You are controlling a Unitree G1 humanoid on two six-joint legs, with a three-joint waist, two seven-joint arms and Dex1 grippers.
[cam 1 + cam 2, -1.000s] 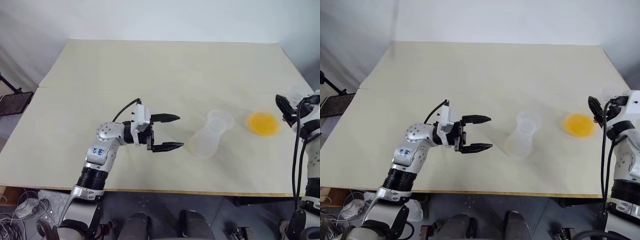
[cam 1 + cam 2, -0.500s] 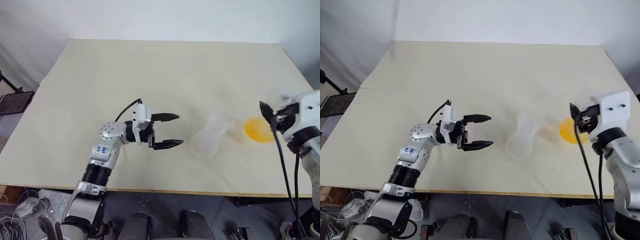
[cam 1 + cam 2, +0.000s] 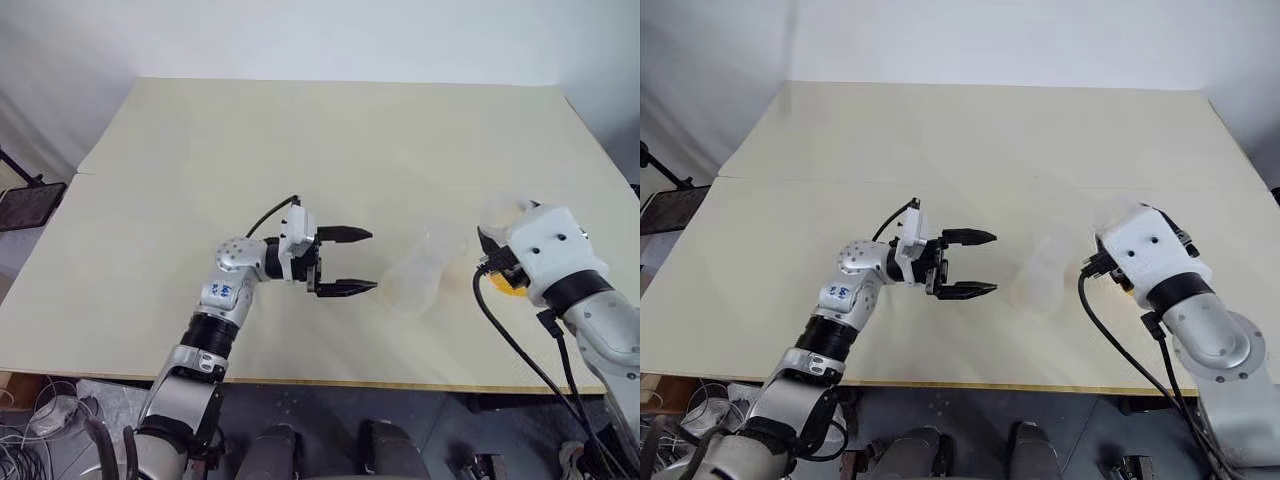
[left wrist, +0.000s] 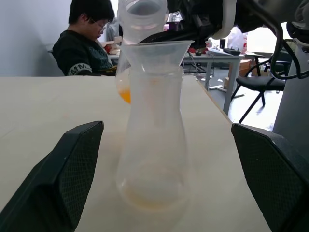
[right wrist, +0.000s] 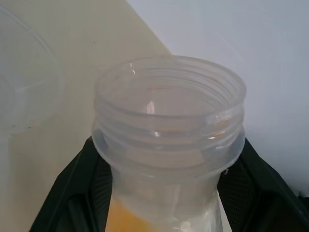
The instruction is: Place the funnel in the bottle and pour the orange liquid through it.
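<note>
The right gripper's [image 5: 159, 203] two black fingers [image 5: 72, 193] are clamped on the neck of a second clear plastic flask [image 5: 166, 140] with a wide threaded mouth, translucent yellow-orange liquid [image 5: 128, 217] showing inside it below the neck. The left gripper's [image 3: 345, 262] black fingers [image 3: 347, 235] are spread wide and hold nothing, pointing level toward the clear, faintly frosted flask-shaped plastic bottle [image 3: 420, 272], which stands upright on the pale beige table [image 3: 300, 140] just beyond the fingertips, apart from them. In the left wrist view that bottle [image 4: 152, 145] sits between the two spread fingers, and the clear plastic funnel [image 4: 157, 53] rests in its neck, cone flaring above the rim. The held flask [image 4: 142, 12] hangs off to the right of the funnel, with some of the orange liquid [image 4: 125, 94] visible behind the bottle's shoulder. From the head views the right arm's white wrist housing [image 3: 545, 250] is beside the bottle, covering most of the flask, and a sliver of orange shows under it. Past the table's far end a person in a dark shirt [image 4: 87, 43] sits; desks and a black chair [image 4: 256, 82] are nearby.
</note>
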